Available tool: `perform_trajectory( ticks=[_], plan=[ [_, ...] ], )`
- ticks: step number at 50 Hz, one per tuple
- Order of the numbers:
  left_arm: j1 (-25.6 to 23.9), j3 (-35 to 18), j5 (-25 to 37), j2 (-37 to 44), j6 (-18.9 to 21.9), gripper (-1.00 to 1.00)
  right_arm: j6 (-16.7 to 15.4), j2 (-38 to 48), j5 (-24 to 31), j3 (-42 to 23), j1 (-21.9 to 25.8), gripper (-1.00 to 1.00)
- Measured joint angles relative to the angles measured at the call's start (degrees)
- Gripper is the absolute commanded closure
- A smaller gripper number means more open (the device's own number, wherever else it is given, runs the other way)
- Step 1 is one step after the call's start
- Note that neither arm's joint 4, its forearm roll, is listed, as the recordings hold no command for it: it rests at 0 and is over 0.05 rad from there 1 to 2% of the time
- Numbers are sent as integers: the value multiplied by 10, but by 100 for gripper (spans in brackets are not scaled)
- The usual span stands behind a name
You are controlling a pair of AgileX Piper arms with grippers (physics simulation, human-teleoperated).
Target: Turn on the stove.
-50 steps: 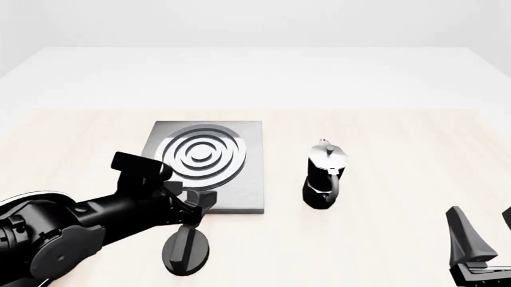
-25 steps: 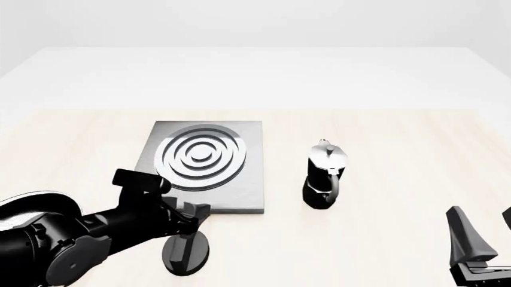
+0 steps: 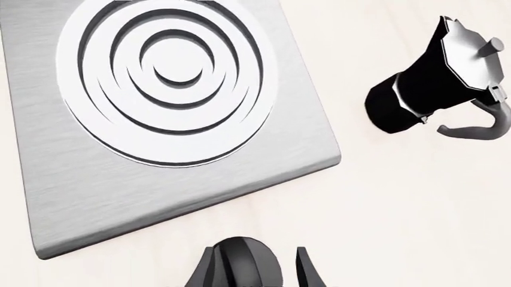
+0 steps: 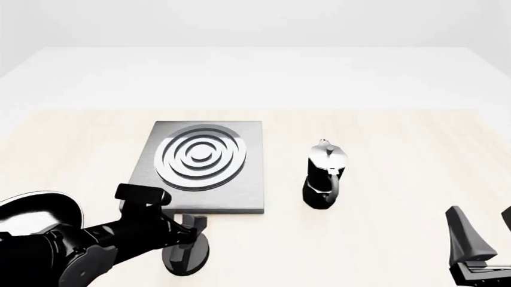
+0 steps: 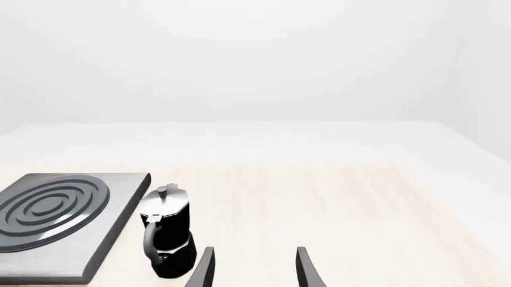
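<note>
The stove (image 4: 239,191) is a flat grey metal slab with a round ringed burner (image 4: 200,156), left of the table's middle. Its separate black ridged knob (image 4: 186,256) stands on the table just in front of the slab. My left gripper (image 4: 192,229) is low over the knob. In the left wrist view the knob (image 3: 242,264) sits between the open fingertips (image 3: 308,274), with a gap on one side. My right gripper (image 4: 487,234) is open and empty at the near right; it also shows open in the right wrist view (image 5: 255,269).
A small black-and-silver moka pot (image 4: 325,174) stands upright just right of the stove, also in the left wrist view (image 3: 435,78) and the right wrist view (image 5: 167,239). The light wooden table (image 4: 399,149) runs back to a white wall.
My left arm has drawn back toward the near edge and dropped. Its gripper moved from over the stove's front edge down onto the knob. The right arm has not moved.
</note>
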Motion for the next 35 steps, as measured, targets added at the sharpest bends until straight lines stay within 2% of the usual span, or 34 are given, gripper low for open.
perform_trajectory(
  ticks=[35],
  plan=[
    [14,19,-88,98,-28,-100,-3,26,-17,0,-1,-100]
  ],
)
